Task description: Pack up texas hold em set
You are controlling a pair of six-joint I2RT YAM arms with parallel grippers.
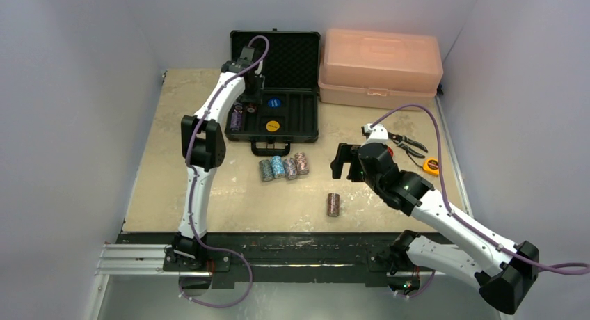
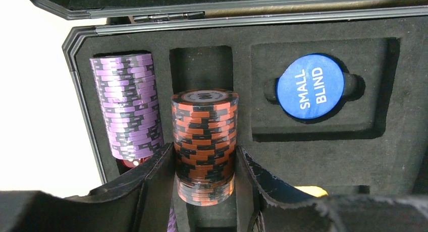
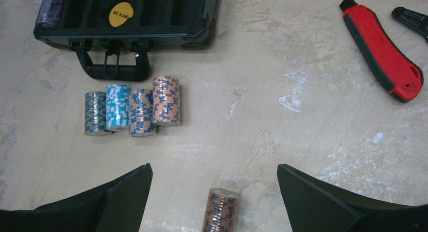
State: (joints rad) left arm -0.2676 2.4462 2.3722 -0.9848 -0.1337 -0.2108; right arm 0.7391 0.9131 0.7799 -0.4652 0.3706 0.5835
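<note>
Case [image 1: 306, 122], black, is found open at the far middle of the table [image 1: 174, 167]. Its foam-lined lid [image 1: 296, 56] is stood up behind the slotted tray [image 2: 313, 156]. Handle [image 3: 113, 65] is turned toward the arms.

Left gripper [image 2: 204, 159] is reached into the tray, with its fingers [image 2: 151, 181] pressed against both sides of an orange-and-black chip stack [image 2: 204, 136]. The stack is held lying along the second slot from the case's left wall. Whether it is fully seated cannot be told. A purple chip stack [image 2: 128, 106] is lodged in the slot just beside it, against that wall. SMALL BLIND disc [image 2: 310, 87], blue, is set in a round recess to the right. BIG BLIND disc [image 3: 121, 14], yellow, is set in the recess nearer the handle.

Right gripper [image 3: 214, 184] is held above the table with its fingers spread wide, and nothing is gripped. A lone chip stack [image 3: 221, 212] is seen lying on the table below the gap, apart from both fingers.

Row of four chip stacks [image 3: 132, 111] is laid side by side and touching, just in front of the handle.

Pink toolbox [image 1: 379, 66], closed, is placed just beside the case on the right. Black-handled pliers [image 3: 383, 55] and a small yellow object [image 1: 432, 165] are laid near the table's right edge.
</note>
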